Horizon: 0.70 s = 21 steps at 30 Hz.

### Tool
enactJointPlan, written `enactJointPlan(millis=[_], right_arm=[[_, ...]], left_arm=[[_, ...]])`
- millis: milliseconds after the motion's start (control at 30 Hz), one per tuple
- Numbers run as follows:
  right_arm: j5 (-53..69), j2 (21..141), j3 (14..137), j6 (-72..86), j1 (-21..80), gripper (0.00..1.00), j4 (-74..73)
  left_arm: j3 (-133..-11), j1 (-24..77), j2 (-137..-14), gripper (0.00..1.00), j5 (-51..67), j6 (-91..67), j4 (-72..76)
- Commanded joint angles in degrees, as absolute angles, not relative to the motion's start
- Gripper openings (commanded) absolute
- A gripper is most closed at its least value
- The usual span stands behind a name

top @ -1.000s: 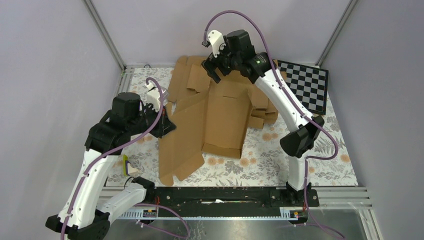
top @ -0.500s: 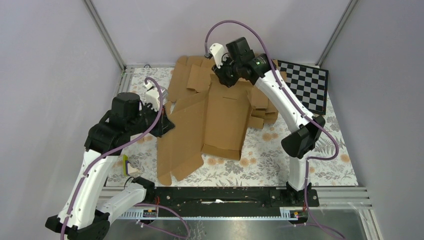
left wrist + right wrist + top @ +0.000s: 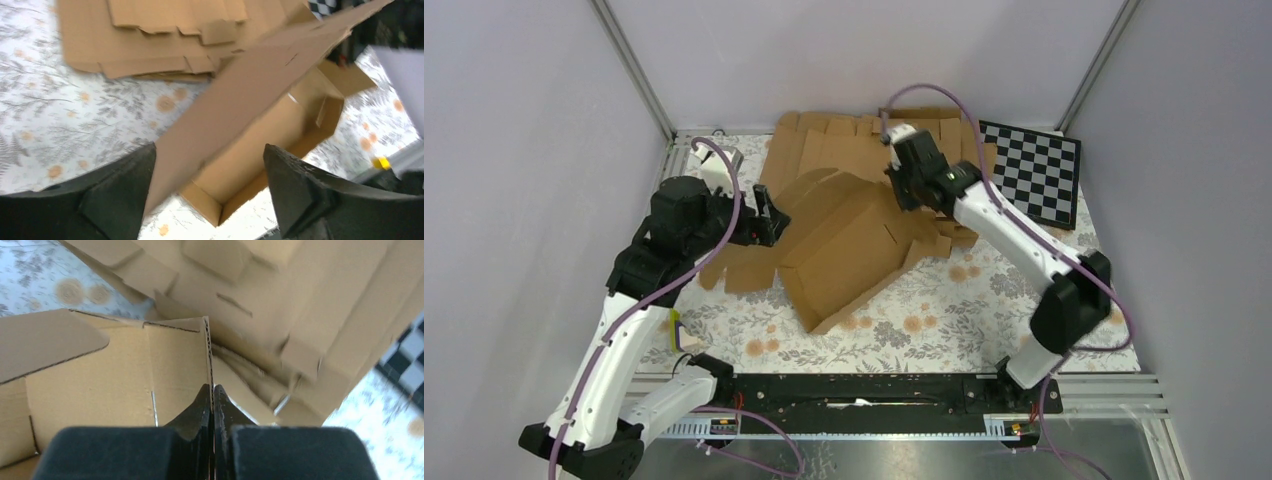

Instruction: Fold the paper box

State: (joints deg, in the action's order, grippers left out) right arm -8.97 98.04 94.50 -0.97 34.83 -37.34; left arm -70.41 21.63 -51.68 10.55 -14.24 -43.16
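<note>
- The left arm (image 3: 624, 320) rises from its base with the elbow high, and its wrist points right toward the cardboard.
- The left gripper (image 3: 207, 192) stands wide, its black fingers (image 3: 115, 200) well apart. A slanted panel runs between them, and I cannot tell whether it touches either one.
- The paper box (image 3: 844, 245) lies just right of that gripper on the floral table (image 3: 984, 320). It is half-formed, with one long side lifted; low walls and an inner corner show beneath.
- The right gripper (image 3: 212, 400) is pinched onto a thin upright wall edge of the box.
- The right arm (image 3: 1024, 245) stretches forward and leftward.
- Behind this gripper lies a pile of flat blanks (image 3: 844, 135), and to its right a checkerboard (image 3: 1036, 170).
</note>
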Motion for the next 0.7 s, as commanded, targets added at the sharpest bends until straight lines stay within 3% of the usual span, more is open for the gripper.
enactJointPlan(millis=[0,67,400,667], right_arm=[[-20.16,84.43,77.04,14.57,34.85,0.00,-19.15],[-19.65,80.51,69.15,17.98,34.81,0.00,-15.15],[-14.02,68.65,40.54,34.09,34.76,0.01,-2.78],[-8.93,64.75,33.18,34.79,34.74,0.10,0.96]], left_arm=[[-70.25,21.62,-51.08,0.93,-2.28,-19.98,-36.40],[-69.79,21.49,-50.32,0.99,-7.09,-20.74,-37.20],[-69.38,20.54,-48.03,0.99,-21.86,-25.53,-47.54],[-69.59,20.04,-49.73,0.99,-19.73,-27.22,-52.31]])
